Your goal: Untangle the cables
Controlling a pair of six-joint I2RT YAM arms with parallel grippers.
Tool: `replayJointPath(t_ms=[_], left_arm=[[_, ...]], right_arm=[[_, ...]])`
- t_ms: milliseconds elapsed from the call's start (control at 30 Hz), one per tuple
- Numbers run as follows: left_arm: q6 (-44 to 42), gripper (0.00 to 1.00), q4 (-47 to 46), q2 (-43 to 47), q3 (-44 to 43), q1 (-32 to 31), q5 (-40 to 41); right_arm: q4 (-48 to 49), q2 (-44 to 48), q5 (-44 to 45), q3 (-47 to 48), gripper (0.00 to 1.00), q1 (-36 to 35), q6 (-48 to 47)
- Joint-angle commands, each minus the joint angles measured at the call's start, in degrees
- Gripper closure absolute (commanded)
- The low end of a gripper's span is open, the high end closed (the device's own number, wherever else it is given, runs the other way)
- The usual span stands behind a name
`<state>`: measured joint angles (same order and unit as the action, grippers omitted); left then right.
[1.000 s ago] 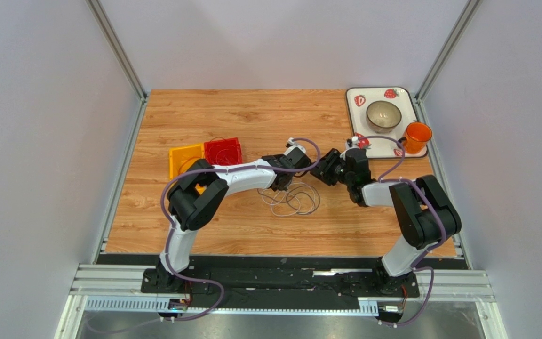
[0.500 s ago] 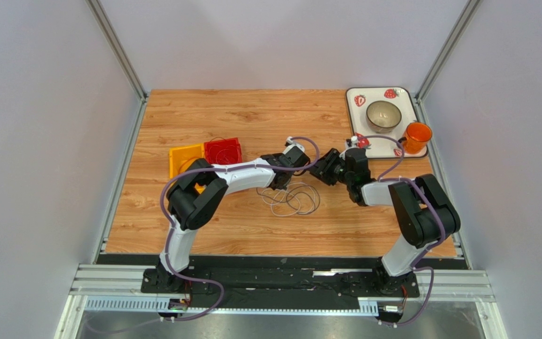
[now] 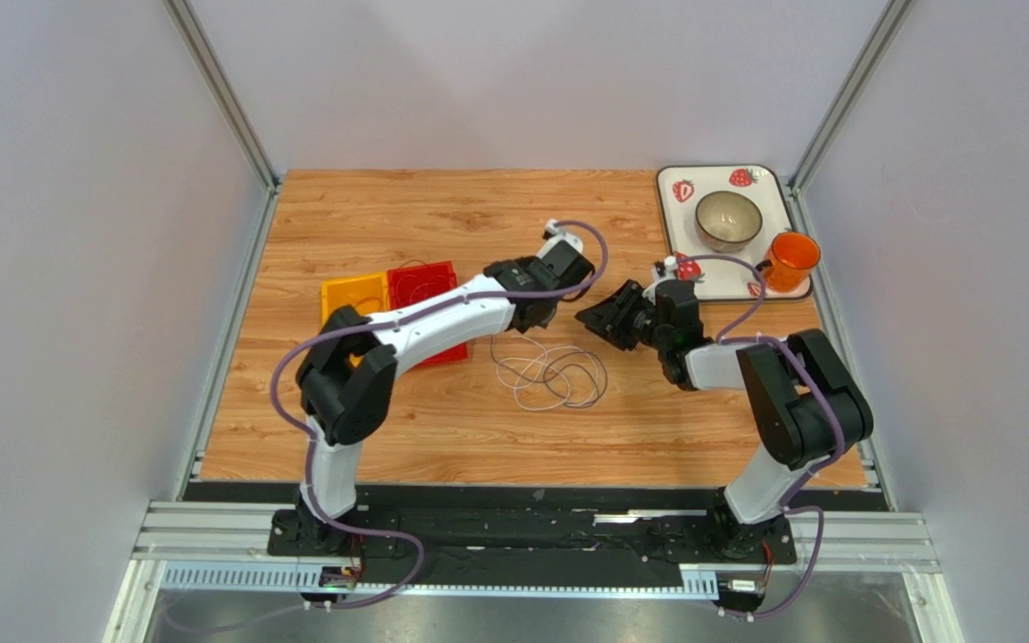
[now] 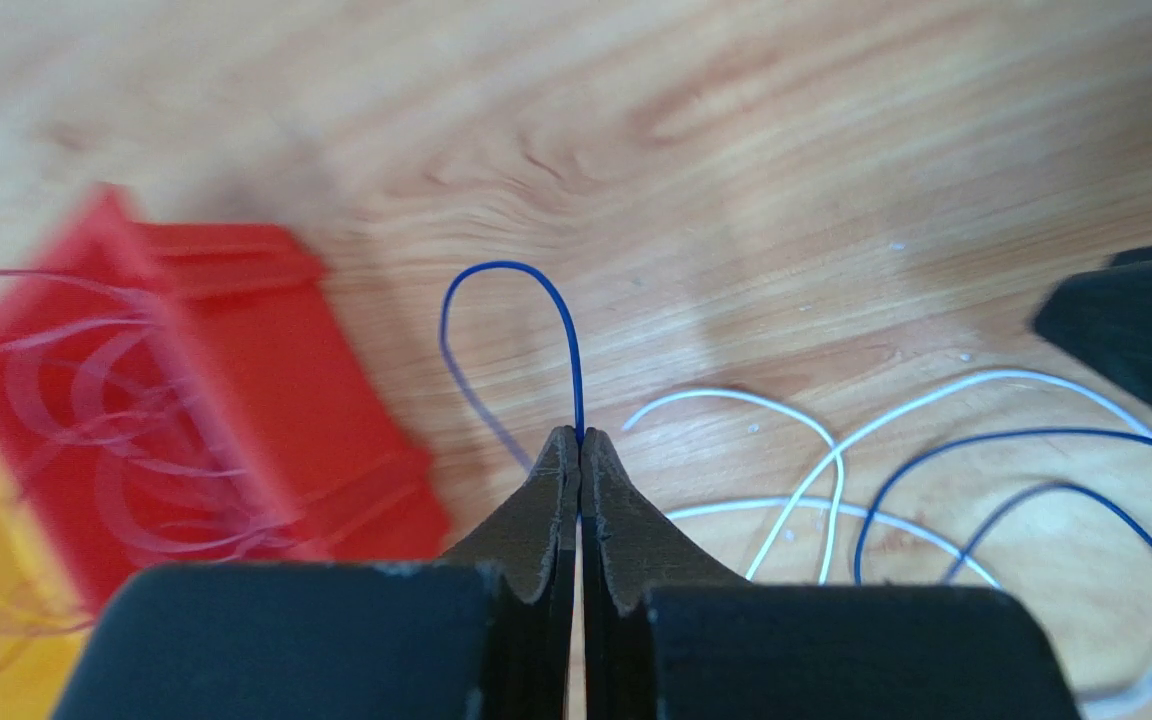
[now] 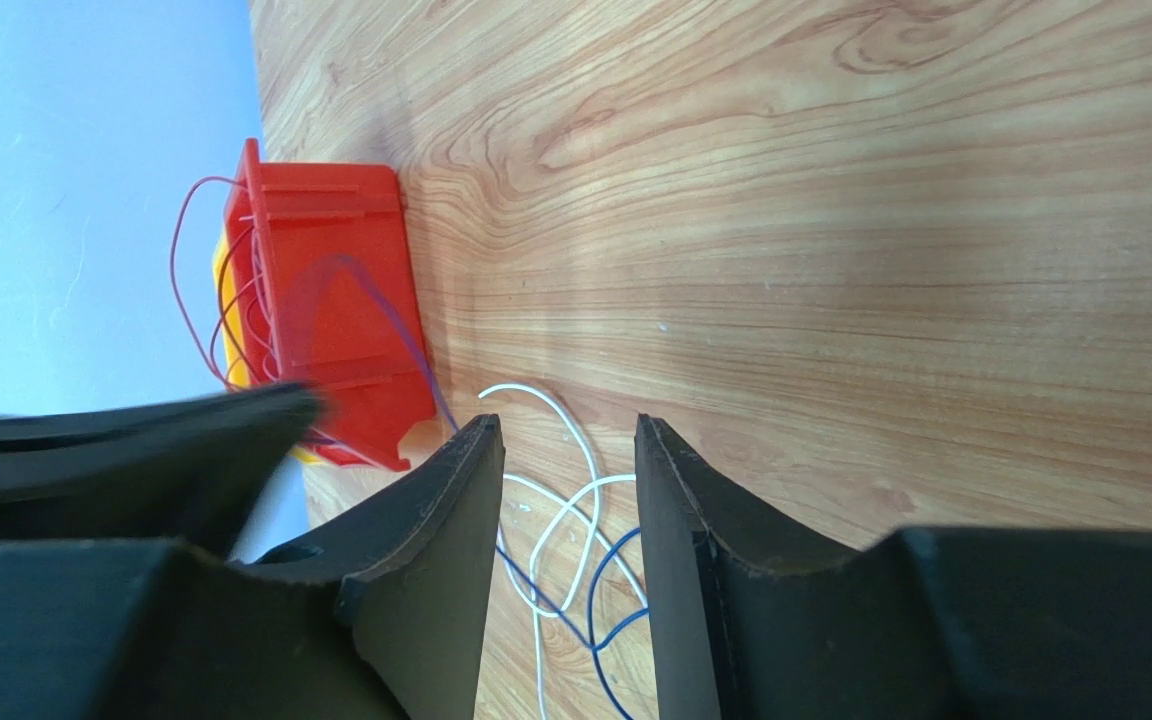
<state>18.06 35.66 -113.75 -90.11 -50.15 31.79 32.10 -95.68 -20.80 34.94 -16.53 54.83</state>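
A loose tangle of thin white and blue cables (image 3: pixel 558 373) lies on the wood table between my arms. My left gripper (image 3: pixel 540 315) is above its far left side. In the left wrist view it (image 4: pixel 581 440) is shut on a blue cable (image 4: pixel 515 270) that arcs out from the tips, with a white cable (image 4: pixel 778 413) on the table beyond. My right gripper (image 3: pixel 590 319) is open and empty to the right of the tangle. In the right wrist view it (image 5: pixel 567 428) frames a white cable (image 5: pixel 537 389) and a blue cable (image 5: pixel 605 555). Thin red wires (image 5: pixel 184 255) sit in the red bin (image 3: pixel 426 288).
A yellow bin (image 3: pixel 350 302) adjoins the red bin on its left. A white strawberry-print tray (image 3: pixel 674 181) at the back right holds a beige bowl (image 3: pixel 728 217) and an orange cup (image 3: pixel 791 257). Metal frame posts edge the table.
My left gripper has risen higher above the table, with the blue cable pinched in it. The right gripper has barely moved.
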Motion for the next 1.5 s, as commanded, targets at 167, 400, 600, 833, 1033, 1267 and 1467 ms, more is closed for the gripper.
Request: replayJointPath(t_ms=[167, 400, 600, 833, 1033, 1267, 1467], left_arm=[[-4.0, 1.0, 14.08, 19.95, -21.4, 0.49, 2.06], [-8.83, 1.0, 14.61, 28.67, -28.98, -1.43, -2.97], [-9.54, 1.0, 11.37, 35.0, -23.55, -1.44, -0.41], [-9.62, 1.0, 9.08, 35.97, -17.91, -1.35, 1.86], [-10.51, 1.0, 9.78, 33.17, -19.93, 0.49, 3.37], [-10.51, 1.0, 9.69, 31.23, -21.16, 4.0, 1.96], [-9.28, 1.0, 12.5, 27.01, -26.61, 8.14, 0.55]], right_arm=[[4.73, -0.74, -2.4, 1.89, 0.58, -0.6, -0.51], [4.29, -1.35, -4.07, 3.73, 0.57, -2.89, -2.62], [13.6, -0.04, -10.14, 1.89, 0.51, -4.03, -2.01], [27.73, -2.13, -18.29, -1.36, 0.43, -2.28, 3.87], [54.48, -11.81, -30.34, 1.7, 0.41, -1.22, 19.18], [52.81, -9.97, -32.9, 2.94, 0.38, -4.99, 15.05], [48.43, -8.3, -33.61, 3.64, 0.39, -7.89, 9.79]])
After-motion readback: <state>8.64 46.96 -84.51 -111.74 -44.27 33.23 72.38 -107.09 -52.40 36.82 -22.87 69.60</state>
